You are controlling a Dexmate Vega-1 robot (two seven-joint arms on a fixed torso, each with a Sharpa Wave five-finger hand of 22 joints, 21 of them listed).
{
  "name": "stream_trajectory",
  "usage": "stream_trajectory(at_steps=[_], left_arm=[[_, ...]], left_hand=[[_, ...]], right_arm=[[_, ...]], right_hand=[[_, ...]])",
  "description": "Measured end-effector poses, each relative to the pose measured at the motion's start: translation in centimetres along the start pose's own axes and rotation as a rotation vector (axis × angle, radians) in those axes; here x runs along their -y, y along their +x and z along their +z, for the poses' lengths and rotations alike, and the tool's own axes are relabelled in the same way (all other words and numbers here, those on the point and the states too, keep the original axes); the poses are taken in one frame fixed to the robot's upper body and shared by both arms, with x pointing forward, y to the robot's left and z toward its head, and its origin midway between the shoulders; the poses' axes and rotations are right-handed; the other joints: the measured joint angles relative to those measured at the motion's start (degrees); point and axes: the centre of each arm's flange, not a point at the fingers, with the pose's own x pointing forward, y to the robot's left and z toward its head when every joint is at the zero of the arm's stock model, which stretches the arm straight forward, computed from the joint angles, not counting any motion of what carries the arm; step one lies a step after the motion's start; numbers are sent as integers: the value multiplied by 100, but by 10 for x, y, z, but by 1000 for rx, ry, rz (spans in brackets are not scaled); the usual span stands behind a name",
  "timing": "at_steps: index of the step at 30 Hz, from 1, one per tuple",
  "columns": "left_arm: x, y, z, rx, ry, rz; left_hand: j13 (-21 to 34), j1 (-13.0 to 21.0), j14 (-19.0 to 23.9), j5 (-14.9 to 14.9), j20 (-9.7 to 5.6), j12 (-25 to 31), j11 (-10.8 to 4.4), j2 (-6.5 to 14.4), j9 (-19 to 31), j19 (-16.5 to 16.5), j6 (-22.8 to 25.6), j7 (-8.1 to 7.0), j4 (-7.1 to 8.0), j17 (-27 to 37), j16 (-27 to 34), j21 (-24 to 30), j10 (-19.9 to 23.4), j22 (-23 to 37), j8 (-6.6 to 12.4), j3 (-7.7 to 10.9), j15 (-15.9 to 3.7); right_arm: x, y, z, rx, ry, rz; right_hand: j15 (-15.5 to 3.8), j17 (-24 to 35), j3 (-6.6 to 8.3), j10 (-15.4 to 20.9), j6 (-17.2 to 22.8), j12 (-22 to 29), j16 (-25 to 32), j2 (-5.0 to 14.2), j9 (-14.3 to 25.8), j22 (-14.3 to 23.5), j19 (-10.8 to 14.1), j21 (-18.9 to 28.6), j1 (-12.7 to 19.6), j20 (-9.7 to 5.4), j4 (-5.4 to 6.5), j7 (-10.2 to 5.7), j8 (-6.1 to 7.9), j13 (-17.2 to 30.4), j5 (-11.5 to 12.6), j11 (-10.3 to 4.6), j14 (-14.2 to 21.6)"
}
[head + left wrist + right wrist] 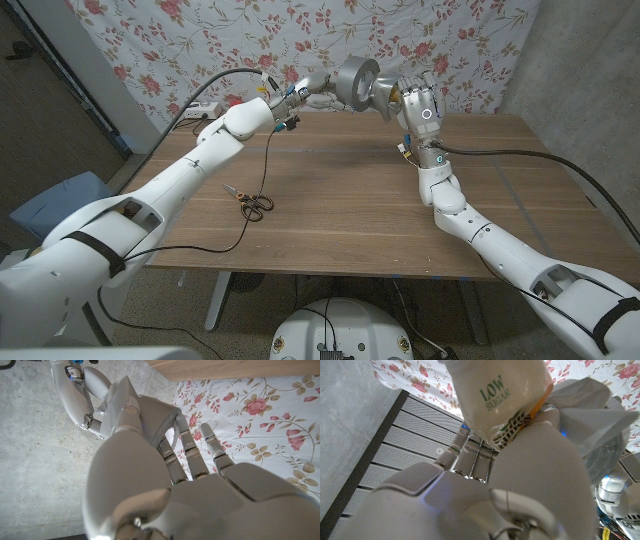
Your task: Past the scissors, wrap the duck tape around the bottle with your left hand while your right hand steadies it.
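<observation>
While both arms are raised above the far edge of the wooden table (340, 200), the left hand (312, 88) grips the grey roll of duck tape (354, 82) and holds it against the bottle (495, 397), which the right hand (424, 106) clasps tipped over in the air, well clear of the tabletop. From the right wrist view the bottle shows a pale label reading "LOW SUGAR", with the right hand's fingers (470, 457) closed round its body and a grey strip of tape (590, 407) lying just beside it; this hold appears meant to keep the bottle from turning as tape is drawn round it. In the left wrist view the left hand's fingers (192, 457) are curled onto the roll's grey face, a grasp that seems suited to carrying the roll about the bottle. How much tape already adheres cannot be told. Scissors (250, 200) with dark handles lie on the table nearer the robot, well apart from both hands, so the work takes place beyond them as the task asks. A black cable (262, 165) trails across the boards near the scissors. Behind the table hangs a floral cloth (300, 30); a concrete wall (590, 60) stands to the right.
</observation>
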Motion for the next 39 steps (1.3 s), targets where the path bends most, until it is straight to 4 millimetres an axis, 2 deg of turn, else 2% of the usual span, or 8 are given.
stream_trajectory(at_steps=[10,14,15,16,20,21,27,39], left_arm=[[2,0,1,-27,22,-52],[3,2,3,-44,45,-90],[3,2,3,-51,53,-102],[3,3,3,-51,55,-105],[4,6,5,-69,83,-140],[5,6,4,-89,97,-163],[13,10,3,-134,147,-245],[15,18,-2,-232,235,-372]], left_hand=[[0,0,71,-113,0,2,0,0,-21,0,-5,4,-19,2,-6,21,0,0,-3,19,-8],[0,0,81,-142,0,2,0,0,-283,0,-17,15,-24,25,-7,43,0,0,-11,26,-18],[-1,0,81,-166,0,2,0,1,-694,0,-17,15,-24,25,-7,43,-1,0,-11,26,-18],[-1,20,81,-167,0,1,1,21,-811,0,-18,16,9,25,-8,43,-2,0,-11,72,-18],[-1,23,82,-177,0,1,2,24,-930,0,-19,16,30,25,-9,43,-3,0,-12,97,-18],[-1,23,82,-200,-1,-2,2,24,-1265,0,-19,16,30,25,-9,42,-3,0,-12,97,-19],[-1,37,105,-229,-1,0,2,11,-1270,0,-15,13,23,26,-42,65,-2,0,-11,106,5],[-1,54,113,-332,-23,3,3,-7,-1270,-22,-24,22,9,26,-42,65,-2,0,-9,122,14]], right_arm=[[-2,4,1,3,-33,72],[-4,3,2,1,-50,114],[-5,2,2,2,-52,124],[-5,2,2,2,-53,128],[-8,0,1,-2,-64,166],[-9,-1,3,3,-66,181],[-15,-4,-2,-4,-92,252],[-23,-7,13,78,-113,420]], right_hand=[[31,-1,24,0,-1,-3,21,0,-23,16,0,0,0,0,57,-1,22,-15,-22,0,31],[31,-1,16,0,-2,-10,21,0,-31,16,0,46,0,0,65,-1,23,-16,-23,0,31],[30,-1,9,0,-2,-11,21,0,-31,16,0,46,0,0,72,-2,23,-16,-44,0,30],[31,-2,9,0,-2,-14,21,-1,-31,16,0,46,1,0,72,-2,23,-16,-65,0,30],[30,-4,9,0,-13,-31,20,-1,-29,16,0,46,1,0,72,-13,23,-16,-67,0,30],[30,-4,9,0,-13,-32,18,-1,-28,16,0,46,1,0,72,-13,23,-16,-68,0,30],[30,20,9,19,-12,-33,19,-9,-21,16,0,46,9,0,72,-12,23,-15,-97,20,30],[30,2,10,19,-12,-55,-22,-9,-28,0,0,45,9,0,74,-12,3,-15,-139,19,30]])
